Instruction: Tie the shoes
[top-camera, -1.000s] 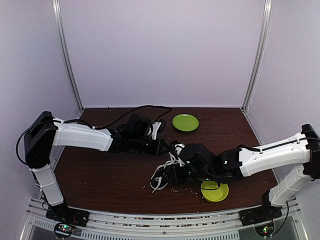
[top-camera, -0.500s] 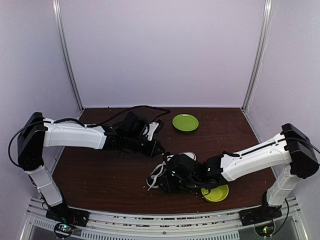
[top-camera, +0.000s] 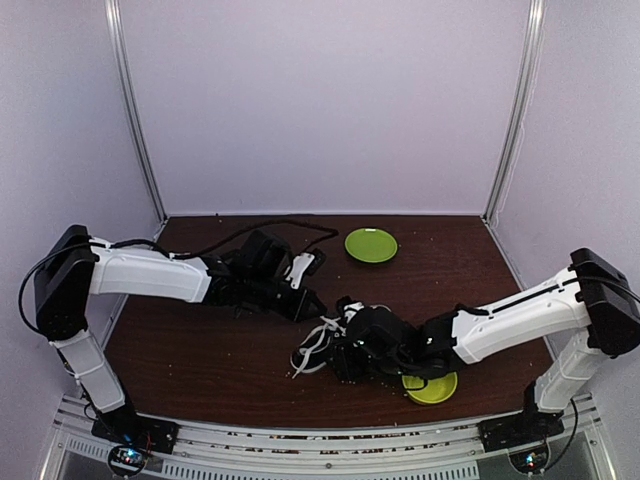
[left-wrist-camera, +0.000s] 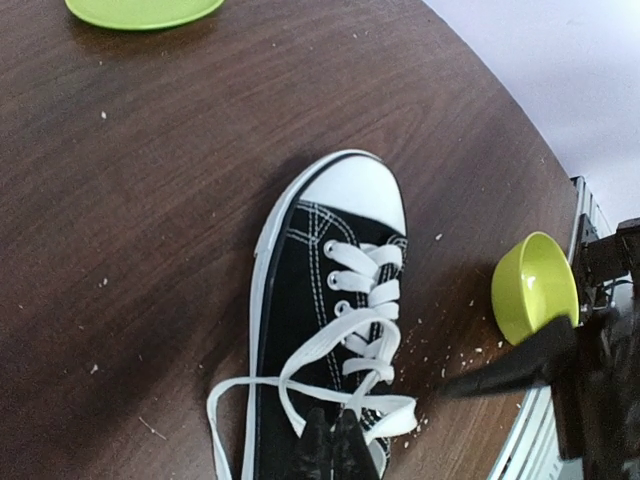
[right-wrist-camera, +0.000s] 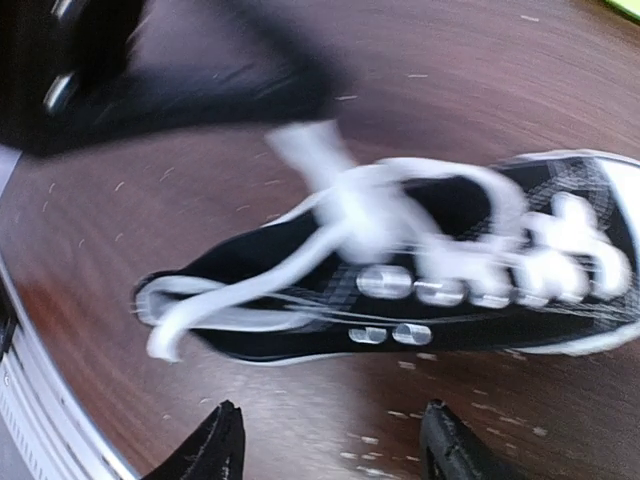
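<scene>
Crumb-strewn brown table (top-camera: 200, 350): the sneaker (left-wrist-camera: 320, 300) lies centre-near, with a green bowl (left-wrist-camera: 535, 285) near right and a green plate (top-camera: 371, 245) far. Above it, hiding it from overhead, the right gripper (right-wrist-camera: 335, 445) gapes empty. The left gripper (left-wrist-camera: 328, 445) is pinched together at the laces (left-wrist-camera: 370, 300).

Dark wooden table (top-camera: 200, 350), 1 green plate (top-camera: 371, 245), 1 green bowl (left-wrist-camera: 535, 288), scattered crumbs (left-wrist-camera: 104, 115)

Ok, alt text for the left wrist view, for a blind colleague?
A black sneaker with loose white laces lies on a dark wooden table, the left gripper shut at the laces by the bottom edge. A green bowl sits to its right, a green plate top left.
</scene>
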